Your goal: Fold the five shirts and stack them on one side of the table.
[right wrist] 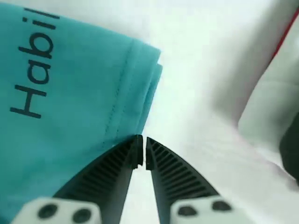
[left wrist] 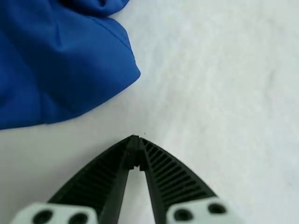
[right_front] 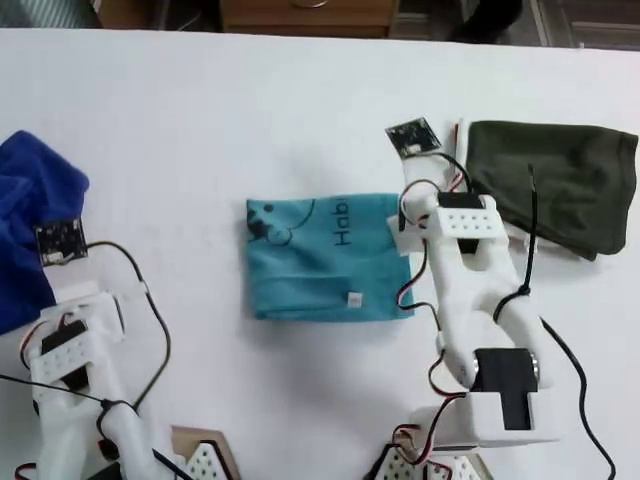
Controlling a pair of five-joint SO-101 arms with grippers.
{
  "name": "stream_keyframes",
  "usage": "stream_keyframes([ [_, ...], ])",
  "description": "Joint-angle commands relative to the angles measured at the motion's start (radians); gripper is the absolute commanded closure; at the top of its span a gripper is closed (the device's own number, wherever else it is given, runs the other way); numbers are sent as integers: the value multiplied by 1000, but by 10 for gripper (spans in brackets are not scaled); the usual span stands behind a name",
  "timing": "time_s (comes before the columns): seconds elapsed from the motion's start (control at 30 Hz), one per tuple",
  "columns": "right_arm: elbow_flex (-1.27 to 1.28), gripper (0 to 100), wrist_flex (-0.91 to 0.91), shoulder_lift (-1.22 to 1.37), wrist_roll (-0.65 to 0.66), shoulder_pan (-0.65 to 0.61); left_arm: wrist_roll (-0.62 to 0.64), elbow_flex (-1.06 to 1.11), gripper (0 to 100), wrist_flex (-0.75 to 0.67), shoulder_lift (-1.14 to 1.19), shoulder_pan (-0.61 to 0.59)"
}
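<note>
A folded teal shirt (right_front: 325, 258) with dark lettering lies in the middle of the table. In the right wrist view my right gripper (right wrist: 141, 150) is shut, its tips at the teal shirt's (right wrist: 70, 102) folded side edge, just short of a corner; whether cloth is pinched I cannot tell. The right arm (right_front: 460, 225) stands over that edge. A folded dark green shirt (right_front: 555, 185) rests at the right on a white garment (right wrist: 271, 107). A crumpled blue shirt (right_front: 30, 220) lies at the far left. My left gripper (left wrist: 136, 149) is shut on nothing, close to the blue shirt (left wrist: 56, 60).
The white tablecloth (right_front: 200, 130) covers the whole table. The left arm (right_front: 70, 345) stands at the front left with its cable looping beside it. Wooden furniture (right_front: 310, 15) stands beyond the far edge.
</note>
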Motion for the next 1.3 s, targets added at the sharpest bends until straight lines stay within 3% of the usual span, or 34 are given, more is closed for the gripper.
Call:
stream_keyframes([
  [0.0,-68,978,15,-8,8,-13,8,-4,972,-17,-21,21],
  [0.17,-207,974,77,-7,-2,-117,8,-4,972,-17,-21,21],
  [0.33,-298,977,163,-4,-2,-352,8,-4,972,-17,-21,21],
  [0.57,-311,974,24,189,-2,-509,8,-4,972,-17,-21,21],
  [0.73,-497,974,1,414,-2,-519,8,-4,972,-17,-21,21],
  [0.9,-769,974,101,611,-2,-529,8,-4,972,-17,-21,21],
  [1.27,-1304,978,524,768,-2,-529,8,-4,972,-17,-21,21],
])
